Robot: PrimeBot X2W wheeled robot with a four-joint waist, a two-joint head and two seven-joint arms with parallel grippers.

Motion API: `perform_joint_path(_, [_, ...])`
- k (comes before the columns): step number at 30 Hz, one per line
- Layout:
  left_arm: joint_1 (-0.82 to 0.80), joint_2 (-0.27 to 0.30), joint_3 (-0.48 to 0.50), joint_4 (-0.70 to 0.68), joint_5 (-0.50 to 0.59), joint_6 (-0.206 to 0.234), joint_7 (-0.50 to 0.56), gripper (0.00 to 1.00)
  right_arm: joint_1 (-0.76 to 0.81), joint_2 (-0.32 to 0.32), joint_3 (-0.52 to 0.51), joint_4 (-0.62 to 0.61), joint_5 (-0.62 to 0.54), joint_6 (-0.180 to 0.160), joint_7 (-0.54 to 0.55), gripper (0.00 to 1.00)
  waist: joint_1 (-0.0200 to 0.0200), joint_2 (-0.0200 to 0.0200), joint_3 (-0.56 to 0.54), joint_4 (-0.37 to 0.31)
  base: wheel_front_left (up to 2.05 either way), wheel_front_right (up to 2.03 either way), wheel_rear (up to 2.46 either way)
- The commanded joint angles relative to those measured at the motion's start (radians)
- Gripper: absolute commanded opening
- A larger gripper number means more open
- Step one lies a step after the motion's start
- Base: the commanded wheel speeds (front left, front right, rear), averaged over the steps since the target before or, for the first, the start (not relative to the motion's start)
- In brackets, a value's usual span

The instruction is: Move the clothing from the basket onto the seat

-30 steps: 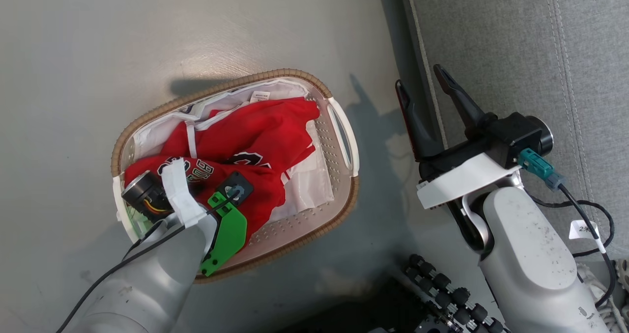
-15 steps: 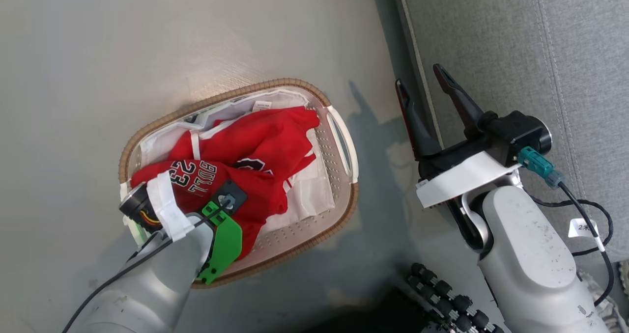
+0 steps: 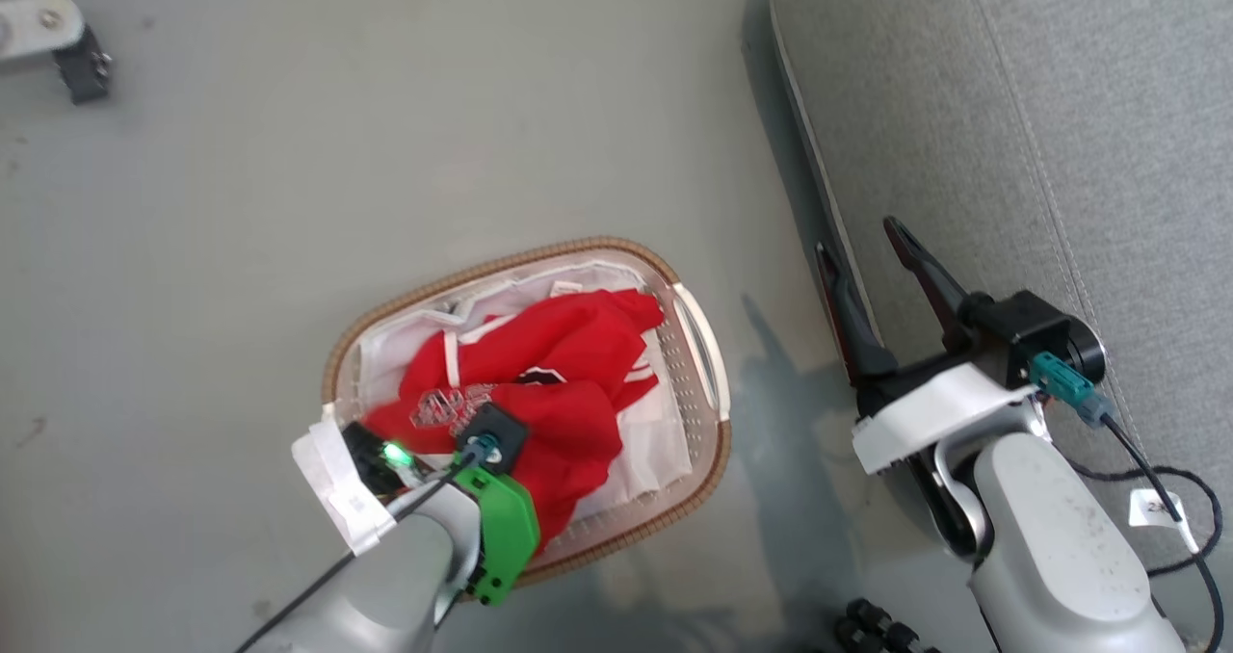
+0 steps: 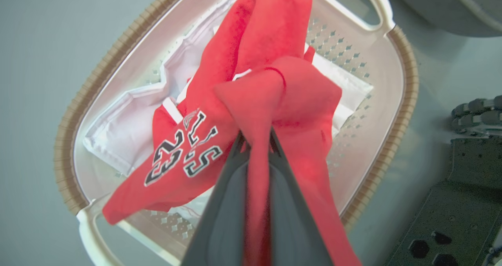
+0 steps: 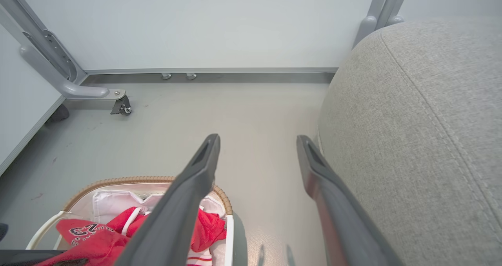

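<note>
Red jersey (image 4: 270, 34), gripped by the left end effector (image 4: 255, 137), has the sofa (image 3: 1060, 152) to its right, past the open right end effector (image 3: 855, 237).

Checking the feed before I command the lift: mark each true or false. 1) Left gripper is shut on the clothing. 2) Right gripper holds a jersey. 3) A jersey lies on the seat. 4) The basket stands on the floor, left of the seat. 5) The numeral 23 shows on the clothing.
1) True: the left gripper pinches a fold of the clothing.
2) False: the right gripper is open and holds nothing, beside the seat.
3) False: the jerseys in view are in or above the basket.
4) True: it is on the floor.
5) True.
</note>
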Motion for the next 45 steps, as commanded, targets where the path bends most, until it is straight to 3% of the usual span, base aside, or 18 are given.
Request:
perform_joint_path(1, [0.029, -0.003, -0.011, -0.029, -0.022, -0.003, -0.016, 0.00, 0.029, -0.009, -0.009, 0.009, 0.002, -0.001, -0.005, 1.00, 0.0000, 0.0020, -0.116, 0.070, 0.00, 0.00, 0.00])
perform_joint_path(13, [0.100, -0.002, -0.027, -0.221, -0.175, 0.003, -0.075, 0.00, 0.177, -0.032, -0.038, 0.043, -0.002, -0.001, -0.005, 1.00, 0.0000, 0.0020, -0.335, 0.162, 0.00, 0.00, 0.00])
perform_joint_path(17, [0.111, -0.002, 0.028, -0.347, -0.184, 0.037, -0.075, 0.00, 0.223, -0.033, -0.045, 0.053, 0.004, -0.001, -0.005, 1.00, 0.0000, 0.0020, -0.398, 0.181, 0.00, 0.00, 0.00])
perform_joint_path(18, [0.125, -0.002, 0.101, -0.467, -0.162, 0.058, -0.075, 0.00, 0.260, -0.032, -0.045, 0.059, 0.005, -0.001, -0.005, 1.00, 0.0000, 0.0020, -0.447, 0.191, 0.00, 0.00, 0.00])
perform_joint_path(19, [0.128, -0.002, 0.120, -0.496, -0.151, 0.061, -0.076, 0.00, 0.270, -0.030, -0.042, 0.061, 0.004, -0.001, -0.005, 1.00, 0.0000, 0.0020, -0.458, 0.192, 0.00, 0.00, 0.00])
perform_joint_path(29, [0.158, -0.002, 0.266, -0.700, -0.097, 0.048, -0.075, 0.00, 0.320, -0.036, 0.009, 0.071, 0.007, -0.001, -0.005, 1.00, 0.0000, 0.0020, -0.526, 0.199, 0.00, 0.00, 0.00])
perform_joint_path(45, [0.179, -0.002, 0.201, -0.756, -0.126, 0.036, -0.075, 0.00, 0.101, -0.076, 0.159, 0.031, -0.141, -0.001, -0.005, 1.00, 0.0000, 0.0020, -0.531, 0.238, 0.00, 0.00, 0.00])
